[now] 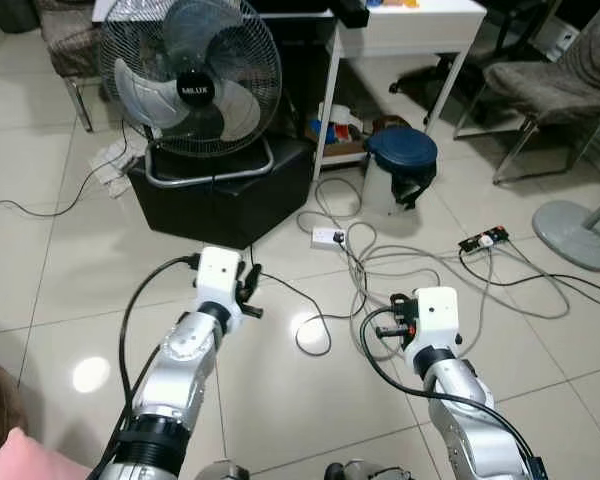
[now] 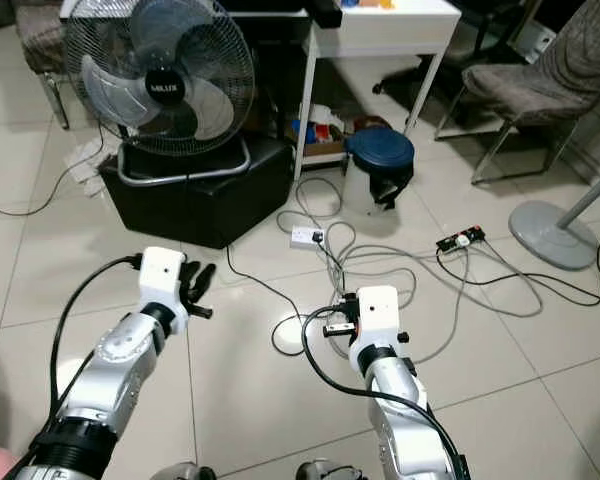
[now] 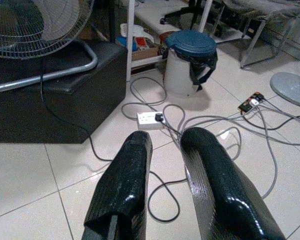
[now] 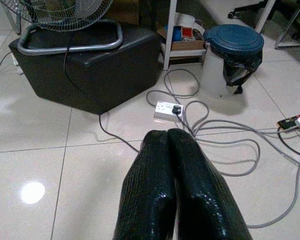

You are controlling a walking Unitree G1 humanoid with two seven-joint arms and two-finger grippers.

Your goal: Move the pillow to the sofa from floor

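Pillow [image 1: 25, 455]: I read the pink corner at the lower left of the left eye view as it, low and behind the left gripper [image 1: 248, 292], close beside that arm's elbow. Most of it is cut off by the frame, so I can't tell how it lies. Sofa: I can't place it from here.

Left gripper hangs above bare tile, its 2 fingers [image 3: 121, 192] a little apart with floor visible between them, holding nothing. Right gripper [image 1: 398, 315] is level with it and well apart, fingers [image 4: 150, 195] pressed together, also empty. My guess is both arms are carried forward and low as a travel pose, not a reach, since neither points at the pillow.

Ahead of both grippers: a loose tangle of grey cables [image 1: 380, 265] and a white socket box [image 1: 327, 237] just beyond the right fingertips. Further out, a floor fan [image 1: 192, 75] on a black box [image 1: 225, 195], a white bin with a blue lid [image 1: 400, 165], a white desk [image 1: 410, 25], and a second power strip [image 1: 483, 240] off to the right.

Judgement: task not started. I need to turn left and down toward the pillow, keeping feet out of the cables.
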